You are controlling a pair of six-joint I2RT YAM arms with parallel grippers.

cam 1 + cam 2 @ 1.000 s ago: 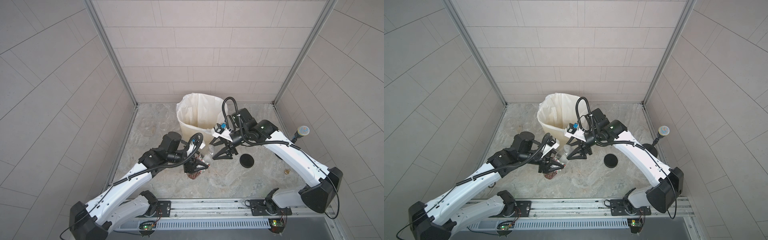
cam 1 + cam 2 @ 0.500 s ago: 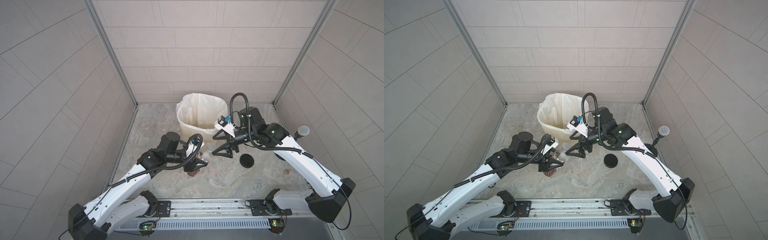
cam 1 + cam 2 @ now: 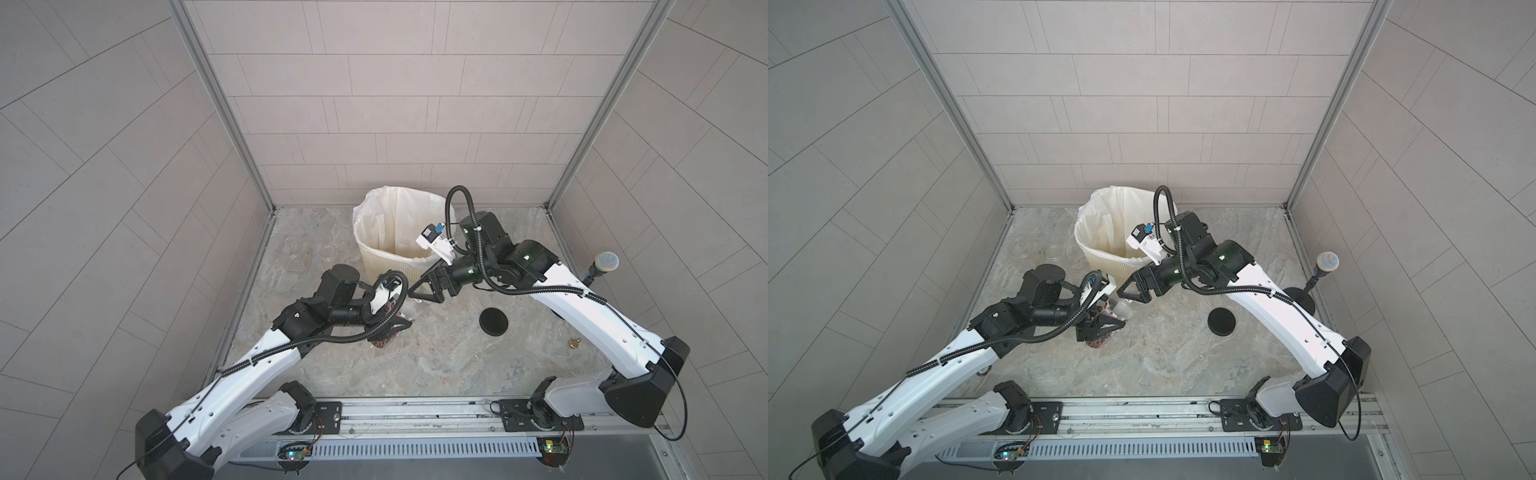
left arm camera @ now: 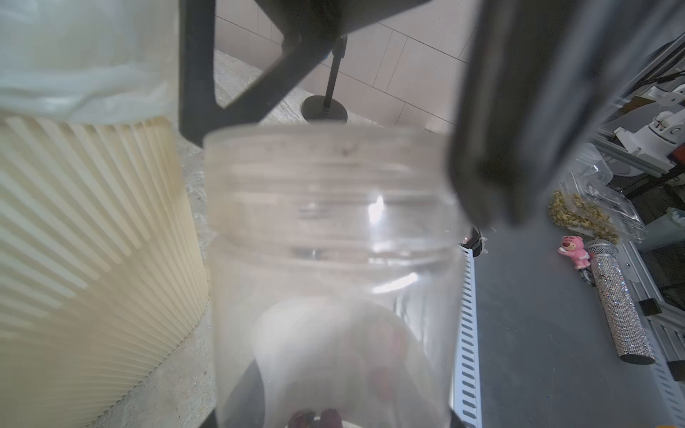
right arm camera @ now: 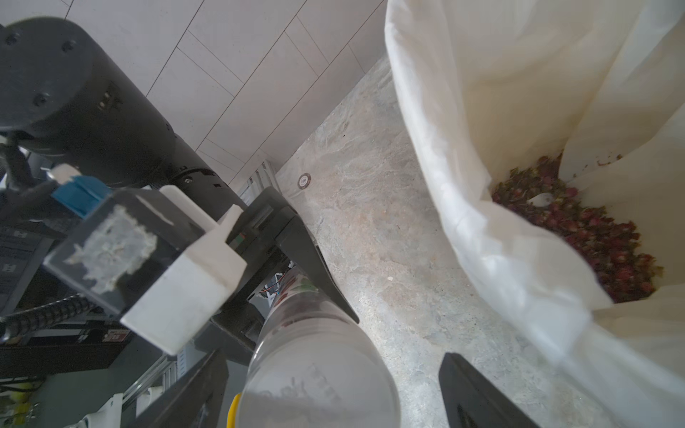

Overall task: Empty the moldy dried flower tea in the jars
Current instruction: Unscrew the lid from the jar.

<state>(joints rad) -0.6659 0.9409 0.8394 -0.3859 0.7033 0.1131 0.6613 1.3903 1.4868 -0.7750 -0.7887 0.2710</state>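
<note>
Held jar (image 3: 1123, 309): clear and tilted, clasped around its body by the left gripper (image 3: 394, 329). The jaws are set about halfway and pressed against the jar's sides. The jar is located just near-left of the cream ribbed bin (image 3: 386, 266), above the marbled floor (image 3: 436, 365).

A small remainder of dried flower tea (image 3: 380, 343), reddish-brown, is seen at the jar's lower, nearer end. The upper end is pointed far-right, toward the bin. In the right wrist view that end appears whitish and frosted. Whether a cap is seated on it cannot be told.

Right gripper (image 3: 422, 292): jaws spread wide, nothing held. Its fingers (image 5: 478, 392) are placed on either side of the jar's upper end. A clear gap is seen at one finger. Contact at the other cannot be told.

More of the tea is noted heaped inside the bin's white liner (image 5: 482, 259).

A black lid (image 3: 493, 321) is found lying flat on the floor, right of both grippers and apart from them.

A second clear jar (image 3: 296, 251) is recorded left of the bin, near the left wall, with neither gripper on it.
</note>
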